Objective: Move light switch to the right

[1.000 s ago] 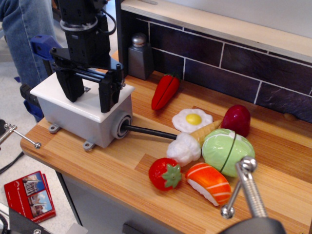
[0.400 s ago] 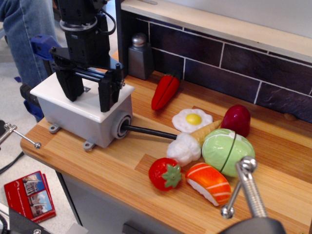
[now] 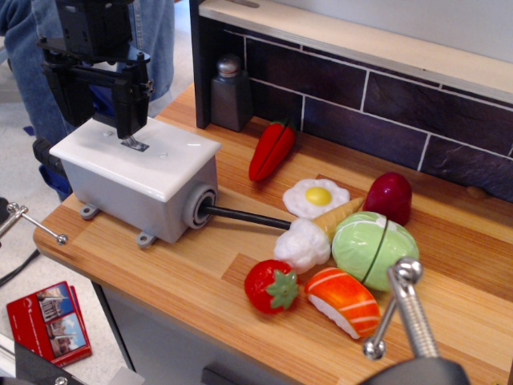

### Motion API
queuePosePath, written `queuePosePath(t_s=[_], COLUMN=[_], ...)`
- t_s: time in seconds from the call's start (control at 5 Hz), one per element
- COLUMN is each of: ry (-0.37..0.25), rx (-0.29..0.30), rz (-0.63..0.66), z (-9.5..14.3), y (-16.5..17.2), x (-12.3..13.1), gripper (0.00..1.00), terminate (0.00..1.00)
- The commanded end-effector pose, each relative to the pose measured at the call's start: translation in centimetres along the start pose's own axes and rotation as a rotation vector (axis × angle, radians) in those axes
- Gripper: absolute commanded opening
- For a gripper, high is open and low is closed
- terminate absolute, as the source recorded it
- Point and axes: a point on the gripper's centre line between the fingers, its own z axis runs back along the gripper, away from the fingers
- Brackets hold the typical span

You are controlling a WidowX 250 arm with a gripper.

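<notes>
Boxy black arm point(image 3: 94, 32) — two thick, squared black fingers point(image 3: 128, 104).

Wooden counter point(image 3: 200, 281) carried grey-white box point(image 3: 140, 188) at 9 o'clock, pepper point(image 3: 271, 151) and shaker point(image 3: 231, 92) at 12, strawberry point(image 3: 271, 286), sushi point(image 3: 342, 301), cabbage point(image 3: 374, 247) toward 4.

Bright, even light, soft shadows, glare on the white faceplate point(image 3: 148, 144); foreground metal clamp point(image 3: 405, 309) blurred.

No legible text — nothing readable.
</notes>
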Motion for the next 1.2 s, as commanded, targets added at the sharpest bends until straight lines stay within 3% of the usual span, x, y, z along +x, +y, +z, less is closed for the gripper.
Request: queuePosePath(t_s=[0.0,0.4,1.0], ry=[-0.055,-0.115,-0.153], rx=[0.024,-0.025,0.004], rz=[-0.013,-0.014,-0.028], z=[-0.1,-1.5,-2.0], y=[0.4,-2.3,-7.1], x=[0.7,0.6,0.6], gripper=[1.0,1.0,1.0], terminate=[0.0,0.0,0.0])
